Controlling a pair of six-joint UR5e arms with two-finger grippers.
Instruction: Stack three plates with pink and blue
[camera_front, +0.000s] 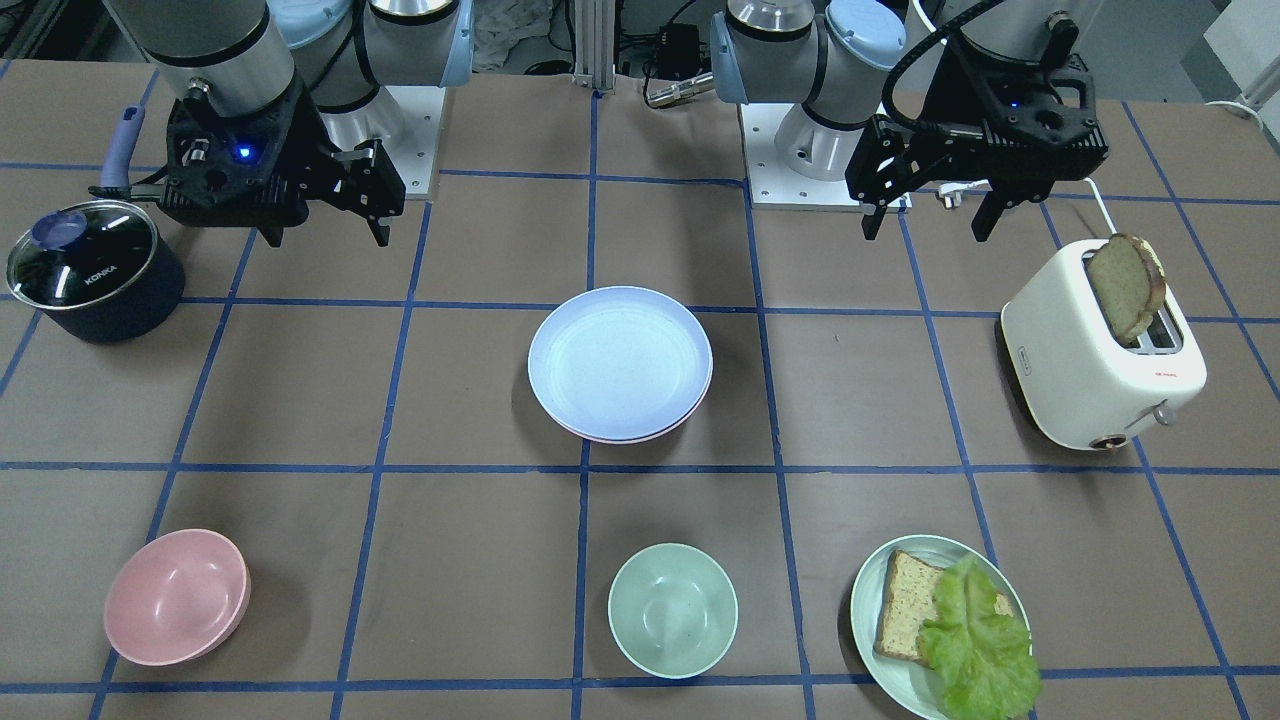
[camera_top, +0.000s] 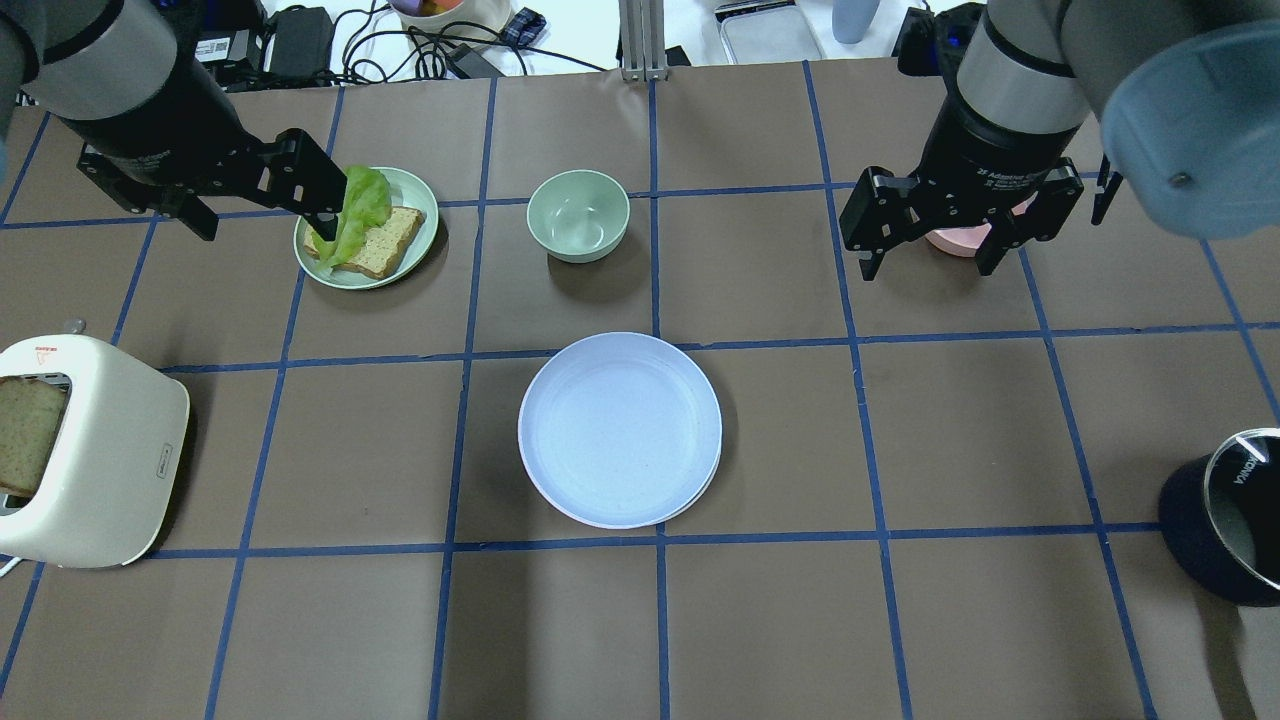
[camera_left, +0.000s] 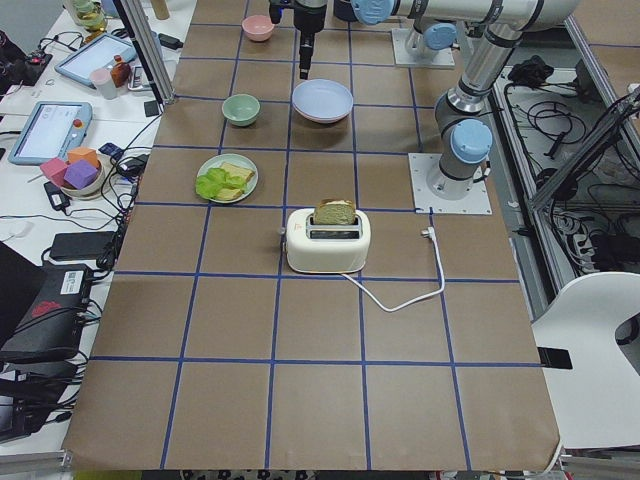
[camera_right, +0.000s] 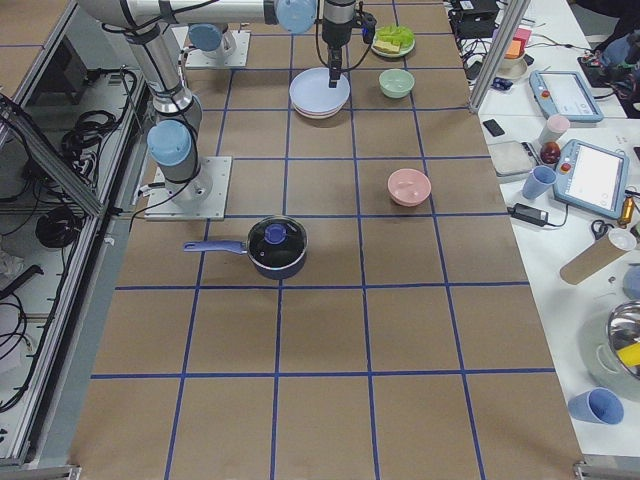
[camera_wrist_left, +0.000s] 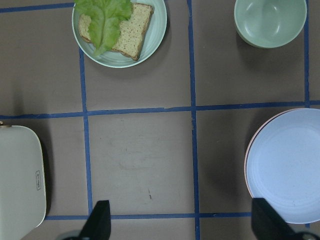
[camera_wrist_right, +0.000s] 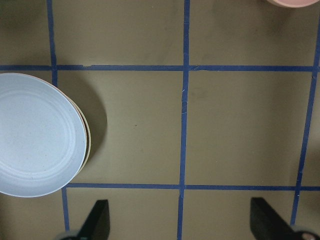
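We see the pale blue plate (camera_top: 620, 425) at the middle of the desk, about halfway between the robot's edge and the operators' edge. It lies on top of a pink plate (camera_front: 640, 440), of which only a thin rim shows along one side. We cannot tell how many plates lie under the blue one.

The left gripper (camera_front: 928, 225) hangs above the desk towards its left end. Its fingers are spread wide and there is nothing between them. In its wrist view the stack sits off to one side of the fingertips, not under them. The right gripper (camera_front: 327, 235) hangs above the desk towards the right end. Its fingers are likewise parted and empty, and it is well apart from the stack.

About midway between the stack and the left end stands a white toaster (camera_front: 1100, 350) with a slice of bread (camera_front: 1125, 285) standing up out of its slot. A mint-green plate (camera_front: 870, 600) lies by the operators' edge towards the left end, with bread and a lettuce leaf (camera_front: 980, 640) on it. A green bowl (camera_front: 672, 610) sits at the middle of the operators' edge. A pink bowl (camera_front: 177, 597) sits towards the operators' edge, a little right of the middle. A dark pot (camera_front: 95, 270) with a glass lid stands about midway between the stack and the right end, nearer the robot's edge.
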